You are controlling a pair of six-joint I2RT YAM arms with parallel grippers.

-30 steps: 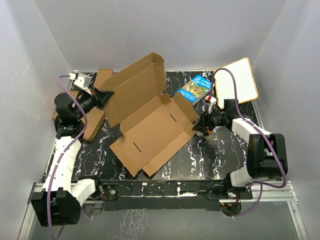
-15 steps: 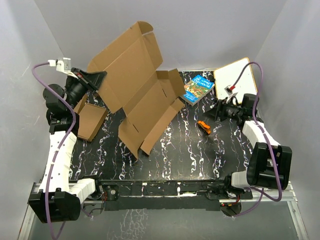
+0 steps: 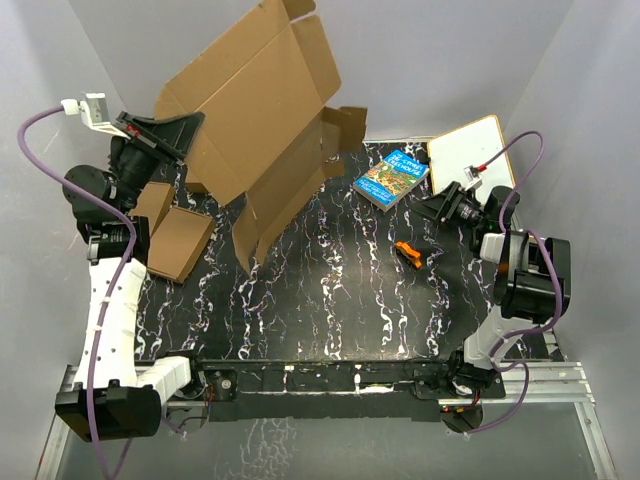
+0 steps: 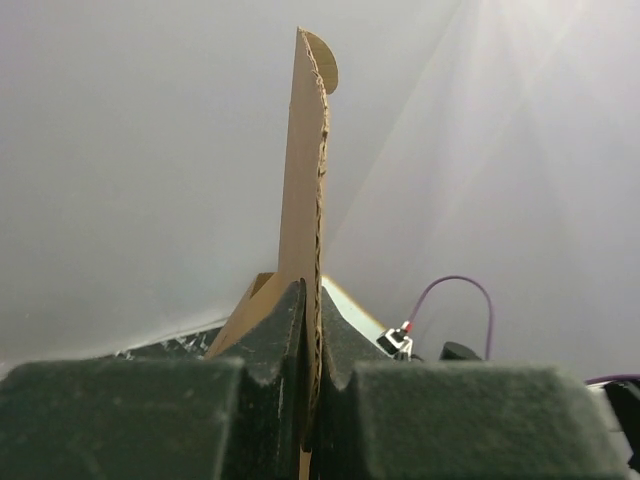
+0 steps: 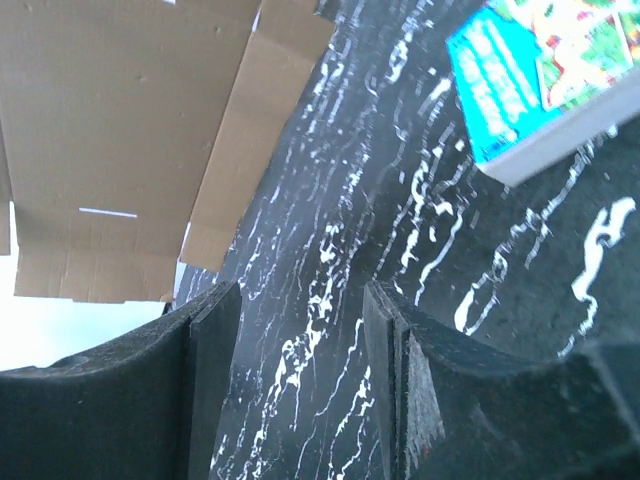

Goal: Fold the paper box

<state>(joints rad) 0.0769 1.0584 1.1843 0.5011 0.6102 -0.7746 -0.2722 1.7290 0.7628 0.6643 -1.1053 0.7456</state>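
Nearest, a small orange thing (image 3: 407, 252) lies on the black marbled worktop (image 3: 340, 310). Just beyond it the right pincer (image 3: 424, 207) stands wide and empty, well apart from the cardboard. On the left, small brown boxes (image 3: 178, 238) sit under the left pincer (image 3: 188, 136), which is clamped narrow on one edge of the paper box (image 3: 255, 120). That sheet is held almost upright at the far left; its lowest corner hangs near the worktop, but I cannot tell whether it touches. With only this one edge grip, the big sheet could pivot, slide out, or crease where it is pinched. A swing could also knock the small brown boxes, and the loose flaps may flop the wrong way. The blue book (image 3: 391, 177) has cover print too small to read. The white board (image 3: 472, 158) and the cardboard show no writing.
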